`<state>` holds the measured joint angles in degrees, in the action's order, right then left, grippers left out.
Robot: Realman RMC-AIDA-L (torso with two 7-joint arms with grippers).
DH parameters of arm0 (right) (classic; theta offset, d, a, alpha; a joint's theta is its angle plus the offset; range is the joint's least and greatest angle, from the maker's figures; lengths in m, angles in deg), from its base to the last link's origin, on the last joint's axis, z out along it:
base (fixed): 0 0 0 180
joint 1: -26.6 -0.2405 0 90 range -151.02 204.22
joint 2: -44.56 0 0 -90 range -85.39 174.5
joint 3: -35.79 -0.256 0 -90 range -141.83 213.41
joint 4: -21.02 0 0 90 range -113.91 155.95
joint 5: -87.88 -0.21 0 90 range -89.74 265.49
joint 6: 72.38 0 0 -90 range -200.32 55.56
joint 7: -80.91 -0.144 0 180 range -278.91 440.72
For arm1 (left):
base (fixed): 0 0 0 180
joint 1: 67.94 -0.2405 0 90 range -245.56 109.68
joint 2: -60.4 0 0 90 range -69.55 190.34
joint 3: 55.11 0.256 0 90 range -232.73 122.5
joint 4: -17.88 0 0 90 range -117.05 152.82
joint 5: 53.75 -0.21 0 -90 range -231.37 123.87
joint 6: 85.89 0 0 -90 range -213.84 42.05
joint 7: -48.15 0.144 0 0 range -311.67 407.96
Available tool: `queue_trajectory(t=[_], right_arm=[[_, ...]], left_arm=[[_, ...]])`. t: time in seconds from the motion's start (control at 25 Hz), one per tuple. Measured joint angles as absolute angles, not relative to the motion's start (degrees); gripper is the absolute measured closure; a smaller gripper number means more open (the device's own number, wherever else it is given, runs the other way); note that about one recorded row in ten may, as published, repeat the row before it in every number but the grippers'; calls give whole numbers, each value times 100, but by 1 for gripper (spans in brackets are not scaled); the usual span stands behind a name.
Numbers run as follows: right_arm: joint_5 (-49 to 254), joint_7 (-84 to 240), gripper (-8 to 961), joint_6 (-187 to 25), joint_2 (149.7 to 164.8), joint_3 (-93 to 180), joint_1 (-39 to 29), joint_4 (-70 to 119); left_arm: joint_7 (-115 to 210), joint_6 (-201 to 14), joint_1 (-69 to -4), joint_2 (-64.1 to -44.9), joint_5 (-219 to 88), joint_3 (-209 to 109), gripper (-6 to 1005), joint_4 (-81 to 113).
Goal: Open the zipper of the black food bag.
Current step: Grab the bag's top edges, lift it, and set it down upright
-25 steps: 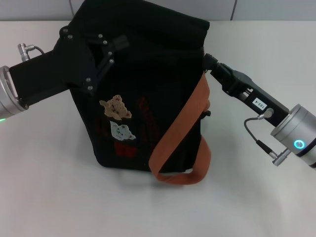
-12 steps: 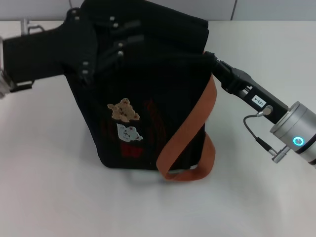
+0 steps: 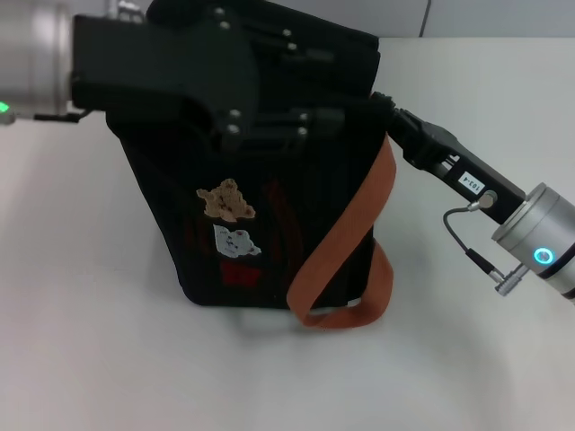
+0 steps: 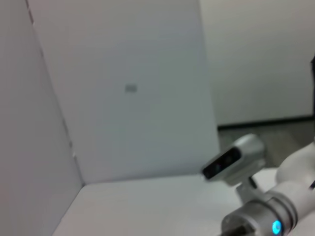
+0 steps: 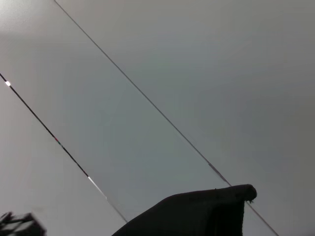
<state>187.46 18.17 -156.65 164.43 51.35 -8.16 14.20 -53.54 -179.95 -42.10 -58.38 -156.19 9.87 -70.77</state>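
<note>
The black food bag point(image 3: 269, 224) stands upright in the middle of the white table, its bear patches point(image 3: 226, 201) and red lettering facing me. An orange-brown strap point(image 3: 346, 242) hangs down its right front. My left gripper point(image 3: 301, 85) reaches in from the left and lies across the bag's top rim. My right gripper point(image 3: 382, 103) comes from the right and is shut on the bag's upper right corner. I cannot make out the zipper against the black fabric and the left gripper. A flap of the bag's fabric point(image 5: 197, 216) shows in the right wrist view.
The white table point(image 3: 90, 341) spreads around the bag. A grey wall point(image 3: 404, 13) runs along the back. The right arm's silver wrist point(image 3: 539, 247) with its cable sits low at the right. The left wrist view shows wall panels and the right wrist's blue light point(image 4: 276, 227).
My left gripper has travelled rightward and up, from the bag's left edge to across its top. The bag has shifted slightly right and stands straighter. The right gripper has barely moved.
</note>
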Motion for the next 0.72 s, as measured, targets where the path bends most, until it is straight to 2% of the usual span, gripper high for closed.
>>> queue_trajectory(t=[0.16, 0.52, 0.72], right_arm=[[18746, 1816, 937, -15661, 16444, 5135, -793, 1464], [18746, 1816, 938, -15657, 16440, 5135, -818, 1486], [18746, 1816, 938, -15656, 16436, 5135, -820, 1510]], left_arm=[[-5914, -17792, -4032, -5840, -16403, 1351, 516, -7498], [-6171, -17460, -3954, -5862, -16940, 1950, 520, -7539], [-6114, -17218, -4008, -5861, -16954, 2039, 613, -7480]])
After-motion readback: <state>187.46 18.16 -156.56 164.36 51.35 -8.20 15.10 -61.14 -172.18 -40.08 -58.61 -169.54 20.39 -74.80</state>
